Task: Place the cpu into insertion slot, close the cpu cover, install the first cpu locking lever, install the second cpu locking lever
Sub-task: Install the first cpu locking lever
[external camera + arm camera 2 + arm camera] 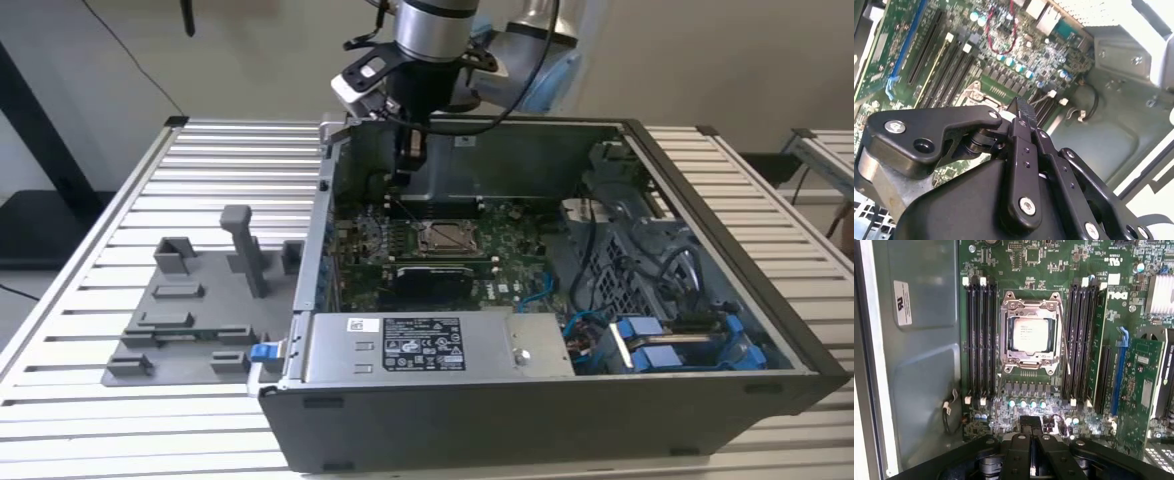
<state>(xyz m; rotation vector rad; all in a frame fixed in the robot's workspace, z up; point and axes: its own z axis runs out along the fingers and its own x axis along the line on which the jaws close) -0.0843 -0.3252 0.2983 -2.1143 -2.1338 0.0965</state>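
Observation:
The cpu (1033, 335), a silvery square chip, lies in the insertion slot (441, 237) in the middle of the green motherboard. The cpu cover (1030, 356), a silvery metal frame, lies flat around the chip. One thin wire locking lever (1066, 352) slants away from one side of the socket. My gripper (1031, 424) hovers above the board's edge near the case's back wall, apart from the socket. Its black fingers are shut with nothing between them. In the exterior view the gripper (411, 150) hangs just behind the socket. In the second wrist view the gripper (1023, 106) partly hides the socket.
Black memory slots (980, 335) flank the socket on both sides. A grey case wall (919, 365) stands close by, and an upright green card (1146, 385) with a blue latch stands beyond the other slots. The power supply (427, 345) and blue cables (641, 330) fill the front. A grey fixture (187, 310) sits on the table.

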